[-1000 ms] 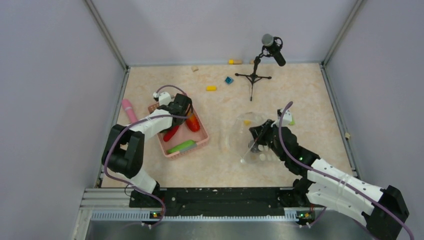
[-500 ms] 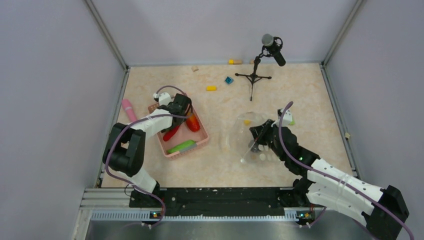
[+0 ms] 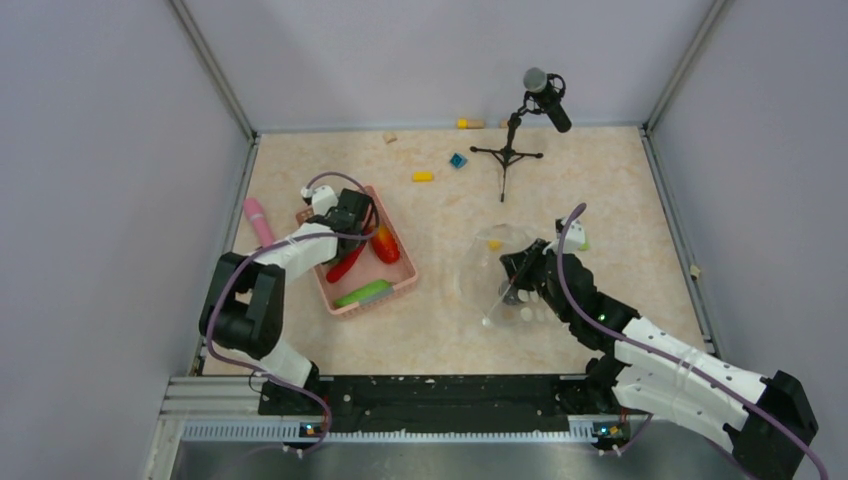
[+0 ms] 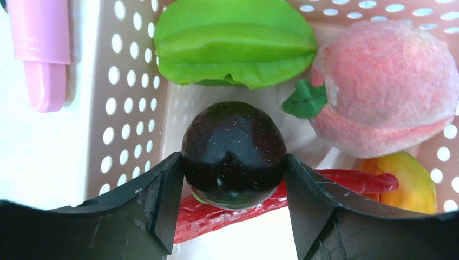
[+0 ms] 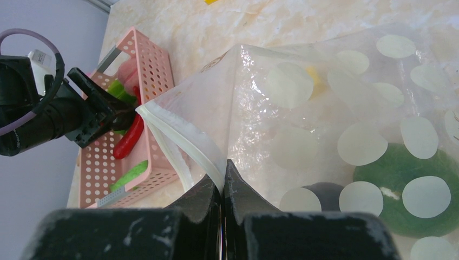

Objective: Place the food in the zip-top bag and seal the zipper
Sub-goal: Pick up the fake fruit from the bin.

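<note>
Nearest me, my right gripper (image 5: 223,181) is pinched flat on the zip-top bag (image 5: 346,108) at its zipper (image 5: 178,132), holding the mouth up and facing 9 o'clock. The bag lies at 3 o'clock on the table (image 3: 440,340). Through the plastic I make out a green piece (image 5: 398,187), a dark piece (image 5: 323,192) and a yellow piece (image 5: 318,82), so I judge loading part done and sealing not begun. At 9 o'clock my left gripper (image 4: 233,165) has its fingers against both sides of a dark round fruit (image 4: 233,135) in the pink basket (image 4: 127,108), above the red chili (image 4: 346,181); cucumber (image 3: 363,293), peach (image 4: 384,92) and a green fruit (image 4: 233,40) wait there too. The basket wall and crowding neighbours could hinder the lift. Farther off, a microphone stand (image 3: 507,152) stands at 1 o'clock, with small blocks (image 3: 423,177) at 12.
</note>
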Robot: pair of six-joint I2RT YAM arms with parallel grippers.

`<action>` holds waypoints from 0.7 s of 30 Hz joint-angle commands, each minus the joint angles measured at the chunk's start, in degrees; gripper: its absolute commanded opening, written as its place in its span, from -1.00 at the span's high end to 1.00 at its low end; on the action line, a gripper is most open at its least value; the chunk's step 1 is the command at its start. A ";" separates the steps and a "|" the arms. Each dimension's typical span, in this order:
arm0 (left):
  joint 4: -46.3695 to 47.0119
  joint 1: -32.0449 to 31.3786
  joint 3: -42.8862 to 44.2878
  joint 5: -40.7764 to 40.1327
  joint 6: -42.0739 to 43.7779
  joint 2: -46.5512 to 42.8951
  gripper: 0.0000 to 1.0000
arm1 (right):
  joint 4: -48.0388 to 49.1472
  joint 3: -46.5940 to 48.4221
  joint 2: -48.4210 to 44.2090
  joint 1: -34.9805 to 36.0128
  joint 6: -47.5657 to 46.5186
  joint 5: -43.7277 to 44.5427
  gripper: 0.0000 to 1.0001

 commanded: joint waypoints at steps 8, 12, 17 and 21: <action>-0.20 -0.18 -2.23 10.12 1.32 -14.39 0.65 | 0.74 -0.36 -1.07 -0.06 0.04 -0.15 1.00; 0.74 -0.54 -5.14 12.48 2.02 -21.72 0.66 | 0.94 -0.51 -1.37 0.00 0.13 -0.81 1.00; 3.10 -0.70 -7.80 20.47 5.67 -30.39 0.66 | 1.28 -0.60 -1.70 -0.01 0.19 -1.50 1.00; 12.62 -1.05 -12.14 41.29 11.64 -36.61 0.66 | 1.98 -0.70 -1.87 -0.01 0.34 -3.18 1.00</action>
